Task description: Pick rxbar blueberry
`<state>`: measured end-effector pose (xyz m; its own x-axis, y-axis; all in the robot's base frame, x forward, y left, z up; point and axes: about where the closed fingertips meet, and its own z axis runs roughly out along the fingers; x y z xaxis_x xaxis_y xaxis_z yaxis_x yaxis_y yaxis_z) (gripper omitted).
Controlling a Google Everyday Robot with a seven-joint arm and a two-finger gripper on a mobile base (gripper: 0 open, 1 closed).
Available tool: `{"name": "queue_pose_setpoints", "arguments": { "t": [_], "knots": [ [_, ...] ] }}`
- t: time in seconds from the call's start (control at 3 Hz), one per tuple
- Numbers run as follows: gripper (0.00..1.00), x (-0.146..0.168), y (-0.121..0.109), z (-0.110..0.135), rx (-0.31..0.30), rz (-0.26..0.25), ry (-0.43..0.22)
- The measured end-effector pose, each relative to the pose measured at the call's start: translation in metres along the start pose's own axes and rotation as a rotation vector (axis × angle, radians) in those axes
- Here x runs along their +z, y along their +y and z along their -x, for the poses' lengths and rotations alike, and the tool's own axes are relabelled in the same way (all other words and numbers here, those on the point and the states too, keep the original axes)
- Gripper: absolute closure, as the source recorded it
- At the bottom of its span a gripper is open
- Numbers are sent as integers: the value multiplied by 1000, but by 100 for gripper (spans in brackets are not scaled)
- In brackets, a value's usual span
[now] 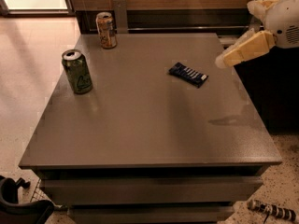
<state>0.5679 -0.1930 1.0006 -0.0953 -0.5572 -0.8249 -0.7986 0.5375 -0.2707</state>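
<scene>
From where I stand, the rxbar blueberry (188, 74), a small flat bar in a dark blue wrapper with white lettering, lies flat and slightly askew on the right rear part of the grey square table (140, 125). Nothing touches it, so a reach from above looks open. The cream-coloured gripper (243, 50) hangs off the table's right edge, near the bar but apart and higher; it is spread open. The green can (77, 72) and the tan-orange can (106, 30) stand upright well apart, likely out of the way.
</scene>
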Motion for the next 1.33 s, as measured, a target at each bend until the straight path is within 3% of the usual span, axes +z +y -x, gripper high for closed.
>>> {"name": "queue_pose_setpoints", "arguments": {
  "t": [0.33, 1.0, 1.33],
  "knots": [
    [0, 35, -25, -24, 99, 18, -8],
    [0, 133, -53, -87, 313, 52, -116],
    [0, 151, -53, -106, 347, 53, -160]
  ]
}}
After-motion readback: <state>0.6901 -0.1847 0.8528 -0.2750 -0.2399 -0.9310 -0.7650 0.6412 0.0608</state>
